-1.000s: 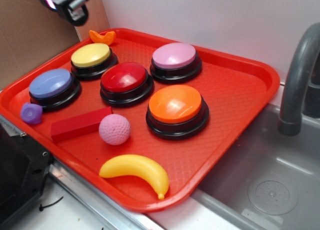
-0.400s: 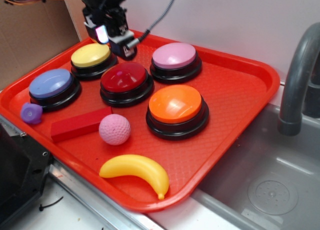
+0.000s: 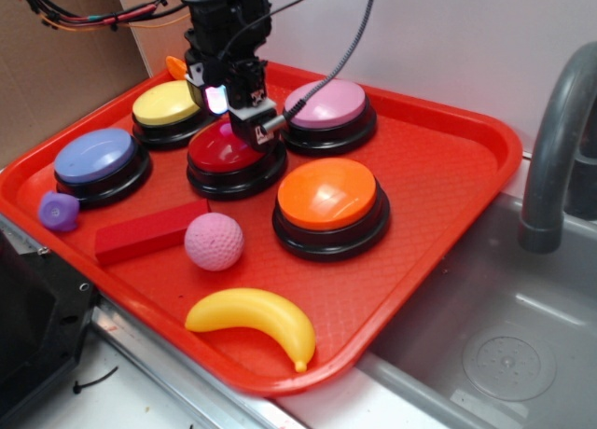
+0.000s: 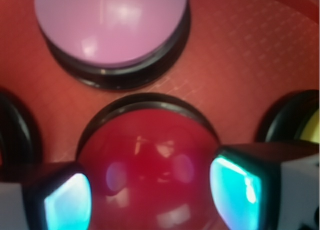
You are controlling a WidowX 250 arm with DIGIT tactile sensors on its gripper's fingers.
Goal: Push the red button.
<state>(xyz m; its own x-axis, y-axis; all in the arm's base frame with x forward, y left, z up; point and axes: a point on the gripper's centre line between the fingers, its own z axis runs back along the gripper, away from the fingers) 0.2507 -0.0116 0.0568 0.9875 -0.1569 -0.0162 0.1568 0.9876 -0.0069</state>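
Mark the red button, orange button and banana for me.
red button (image 4: 150, 165), wrist view, middle of the dome.
orange button (image 3: 327, 193), exterior view, top of the dome.
banana (image 3: 252, 314), exterior view, middle of the body.

no readable text, label, brand or number shows in either view.

The exterior view looks down at a slant from the front corner of the red tray, wide enough to take in the whole tray, the grey faucet and the sink to the right, and the white wall behind; the wrist view sits between the fingers, very near, facing almost straight down; both views share the red button, the pink button beyond it, and the tray floor between.
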